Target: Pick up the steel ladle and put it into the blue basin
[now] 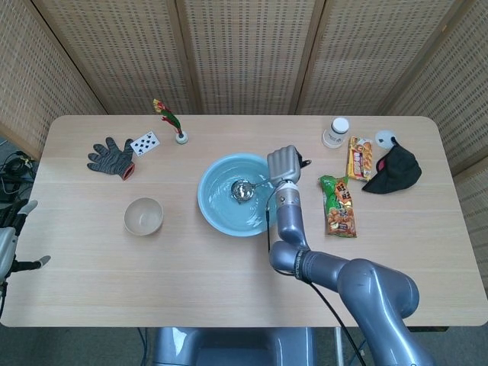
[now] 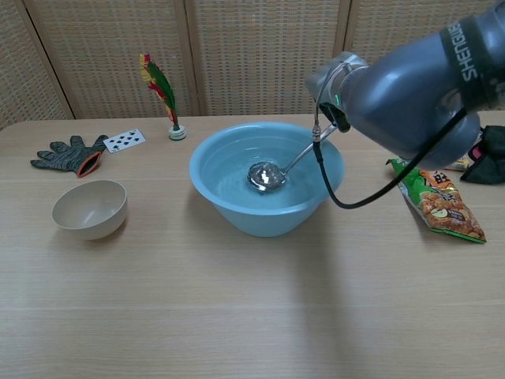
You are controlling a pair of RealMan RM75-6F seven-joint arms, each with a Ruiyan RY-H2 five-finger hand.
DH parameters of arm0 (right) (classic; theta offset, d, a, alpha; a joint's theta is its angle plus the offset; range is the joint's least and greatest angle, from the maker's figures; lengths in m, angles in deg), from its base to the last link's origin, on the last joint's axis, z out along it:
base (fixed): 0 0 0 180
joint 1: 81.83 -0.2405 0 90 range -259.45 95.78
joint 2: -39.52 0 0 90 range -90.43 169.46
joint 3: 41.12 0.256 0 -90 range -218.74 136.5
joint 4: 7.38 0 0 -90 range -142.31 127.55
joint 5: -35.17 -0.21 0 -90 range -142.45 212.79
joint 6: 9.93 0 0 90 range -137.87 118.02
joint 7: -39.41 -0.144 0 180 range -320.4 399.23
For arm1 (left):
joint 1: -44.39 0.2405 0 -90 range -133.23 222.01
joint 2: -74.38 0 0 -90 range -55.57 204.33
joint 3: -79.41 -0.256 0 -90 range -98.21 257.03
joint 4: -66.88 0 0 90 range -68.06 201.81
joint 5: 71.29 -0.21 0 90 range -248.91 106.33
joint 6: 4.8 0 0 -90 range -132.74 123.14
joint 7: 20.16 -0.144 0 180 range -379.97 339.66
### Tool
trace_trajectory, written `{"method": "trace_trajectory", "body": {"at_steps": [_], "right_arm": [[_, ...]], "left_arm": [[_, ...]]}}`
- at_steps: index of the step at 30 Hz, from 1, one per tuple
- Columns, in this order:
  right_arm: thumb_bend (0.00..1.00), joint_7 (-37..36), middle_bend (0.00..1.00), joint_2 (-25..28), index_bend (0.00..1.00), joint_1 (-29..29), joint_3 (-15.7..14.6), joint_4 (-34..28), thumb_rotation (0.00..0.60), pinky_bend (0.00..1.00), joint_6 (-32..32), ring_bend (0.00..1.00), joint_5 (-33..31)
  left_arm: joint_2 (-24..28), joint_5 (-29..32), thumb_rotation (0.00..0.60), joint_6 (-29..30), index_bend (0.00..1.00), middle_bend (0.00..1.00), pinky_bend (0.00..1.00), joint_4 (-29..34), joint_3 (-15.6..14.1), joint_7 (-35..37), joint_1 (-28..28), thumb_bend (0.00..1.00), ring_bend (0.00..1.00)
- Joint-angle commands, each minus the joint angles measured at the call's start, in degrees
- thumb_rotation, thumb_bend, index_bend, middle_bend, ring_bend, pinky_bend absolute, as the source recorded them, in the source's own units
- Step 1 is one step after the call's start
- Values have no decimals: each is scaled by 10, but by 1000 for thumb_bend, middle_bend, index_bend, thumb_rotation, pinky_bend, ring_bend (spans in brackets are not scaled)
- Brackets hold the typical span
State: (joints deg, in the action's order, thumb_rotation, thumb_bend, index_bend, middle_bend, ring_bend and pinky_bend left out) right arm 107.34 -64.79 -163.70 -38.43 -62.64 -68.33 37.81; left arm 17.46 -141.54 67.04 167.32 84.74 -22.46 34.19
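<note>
The blue basin [image 1: 217, 217] [image 2: 213, 193] stands mid-table. The steel ladle [image 1: 242, 190] [image 2: 266, 175] lies inside it, its cup low near the basin's floor and its handle slanting up over the right rim. My right hand [image 1: 284, 164] hovers at that rim and grips the handle's end. In the chest view my own forearm [image 2: 410, 95] covers most of that hand. My left hand [image 1: 14, 242] hangs off the table's left edge, fingers apart, holding nothing.
Left of the basin are a beige bowl [image 1: 143, 216], a grey glove [image 1: 111, 157], a playing card [image 1: 145, 142] and a feathered shuttlecock [image 1: 171, 122]. To the right lie a green snack bag [image 1: 338, 204], an orange packet [image 1: 360, 158], a white jar [image 1: 335, 133] and a black cloth [image 1: 395, 168].
</note>
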Motion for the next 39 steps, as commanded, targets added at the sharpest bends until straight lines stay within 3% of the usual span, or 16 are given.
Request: {"method": "trace_trajectory", "body": {"at_steps": [1,9,16,21,26,39], "right_arm": [[782,28,1000,-25,800,11,3,22,600,1000,-8,1000,27],[782,88,1000,-55,804,28,34,42,600,1000,-11,1000,49],[782,124,1000,-59,805,34,89,30,600,1000,-23,1000,24],[784,155,1000,-34,806,43,159,-17,600,1000,-45,1000,-42],[787,174,1000,3,808,60,209,-73,600,1000,-66,1000,-98],[793,177,1000,96,810,93,271,-200,600,1000,-101,1000,-151]], "left_arm": [[1,-1,600,1,0,0,0,-1,0,3,1,0,0],[2,-3,600,-3,0,0,0,-4,-3,8,-1,0,0],[3,-4,600,-2,0,0,0,-6,-3,12,-1,0,0],[4,-9,600,-1,0,0,0,-4,-5,15,0,0,0],[6,-14,600,2,0,0,0,-1,-7,16,1,0,0],[5,-20,600,7,0,0,0,5,-11,9,2,0,0]]}}
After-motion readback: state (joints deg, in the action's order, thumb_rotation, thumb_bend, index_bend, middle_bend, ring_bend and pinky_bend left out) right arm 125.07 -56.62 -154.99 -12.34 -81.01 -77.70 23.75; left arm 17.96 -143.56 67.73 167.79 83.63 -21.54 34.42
